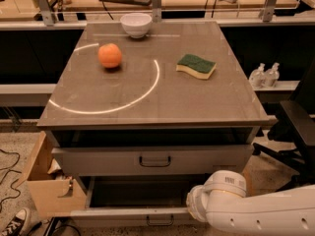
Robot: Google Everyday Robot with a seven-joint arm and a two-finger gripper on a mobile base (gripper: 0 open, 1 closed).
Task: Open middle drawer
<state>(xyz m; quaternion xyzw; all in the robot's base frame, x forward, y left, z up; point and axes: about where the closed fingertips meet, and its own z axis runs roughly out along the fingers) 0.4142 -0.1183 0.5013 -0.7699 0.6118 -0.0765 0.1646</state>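
The middle drawer (123, 214) is pulled out below the cabinet top. It has a low grey front panel with a small dark loop handle (160, 221) and a dark, plain inside. My white arm (216, 203) reaches in from the lower right. Its rounded wrist end sits against the right part of the drawer's front. My gripper lies behind or below that wrist and does not show. Above, the taller-fronted grey drawer (98, 161) with the bigger handle (155, 160) stands slightly out.
On the cabinet top (147, 107) lie an orange (110, 55), a white bowl (136, 24) and a green-yellow sponge (196, 65). A cardboard box (44, 191) stands at the left, a black chair (295, 127) at the right, and a shoe (15, 222) at the lower left.
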